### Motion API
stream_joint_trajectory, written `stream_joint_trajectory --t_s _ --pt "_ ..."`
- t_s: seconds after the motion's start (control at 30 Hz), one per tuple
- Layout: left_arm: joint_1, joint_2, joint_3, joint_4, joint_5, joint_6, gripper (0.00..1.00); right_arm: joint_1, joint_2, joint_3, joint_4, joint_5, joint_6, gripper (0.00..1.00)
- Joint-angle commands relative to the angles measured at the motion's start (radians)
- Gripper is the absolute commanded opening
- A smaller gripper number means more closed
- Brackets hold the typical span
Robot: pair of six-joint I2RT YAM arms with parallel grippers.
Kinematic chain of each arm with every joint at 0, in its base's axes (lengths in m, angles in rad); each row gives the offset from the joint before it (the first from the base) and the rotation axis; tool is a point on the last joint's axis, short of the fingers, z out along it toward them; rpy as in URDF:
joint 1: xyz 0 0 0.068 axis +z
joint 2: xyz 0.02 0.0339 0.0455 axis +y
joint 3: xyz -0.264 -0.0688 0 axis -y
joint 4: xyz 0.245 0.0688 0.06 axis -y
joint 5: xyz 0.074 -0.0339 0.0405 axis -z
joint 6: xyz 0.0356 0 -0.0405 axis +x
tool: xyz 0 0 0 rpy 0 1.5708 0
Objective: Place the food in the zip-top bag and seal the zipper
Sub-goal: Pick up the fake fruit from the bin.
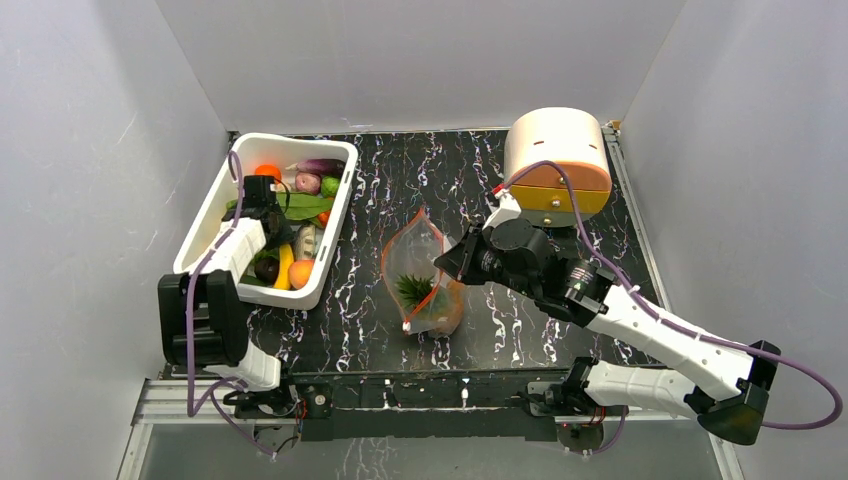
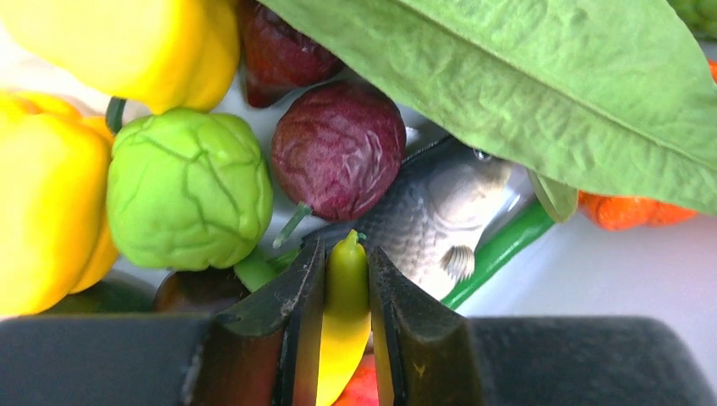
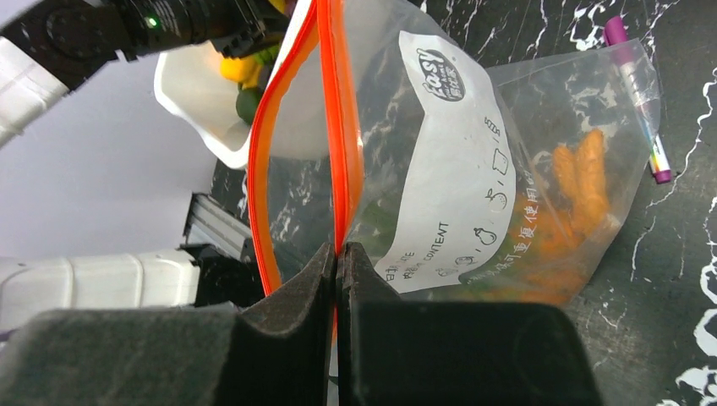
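Your white tub (image 1: 292,139): food (image 1: 305,205); left gripper (image 2: 347,254) clamped on 1 yellow piece (image 2: 345,292).
Your zip-top bag (image 3: 448,152), mid-table: greens (image 1: 413,290), orange pieces (image 3: 583,186); right gripper (image 3: 338,254) pinching its zipper (image 3: 334,127).
Black marbled table (image 1: 370,190), white walls (image 1: 420,60).

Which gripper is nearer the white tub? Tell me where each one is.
Left. The left gripper is inside the white tub, shut on a yellow food piece; the right gripper is apart from it, pinching the zipper of the zip-top bag.

The zip-top bag (image 3: 541,110) has a white panel (image 3: 448,186) showing a round logo (image 3: 433,63), seemingly "easy", and the word "CONTENT". Its smaller characters are illegible.
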Motion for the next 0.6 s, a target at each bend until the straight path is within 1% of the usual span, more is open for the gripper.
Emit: stream_joint_trajectory --t_s 0.0,0.13,0.23,0.4,0.47,0.57 --pt "0.008 -0.133 0.024 -0.103 0.055 0.007 0.14 0.000 -0.013 0.092 0.006 -0.126 -0.125 0.00" --pt "0.008 -0.230 0.017 -0.142 0.108 0.004 0.13 0.001 0.057 0.151 -0.010 -0.318 -0.203 0.00" --pt "0.007 -0.259 0.052 -0.185 0.113 0.010 0.13 0.001 0.103 0.204 -0.014 -0.479 -0.244 0.00" --pt "0.007 -0.312 0.090 -0.224 0.127 0.012 0.13 0.000 0.142 0.249 0.109 -0.707 -0.219 0.00" --pt "0.007 -0.339 0.095 -0.231 0.143 0.013 0.12 0.000 0.137 0.251 0.141 -0.703 -0.218 0.00" --pt "0.006 -0.368 0.111 -0.253 0.178 0.021 0.10 -0.001 0.130 0.236 0.090 -0.587 -0.259 0.00"
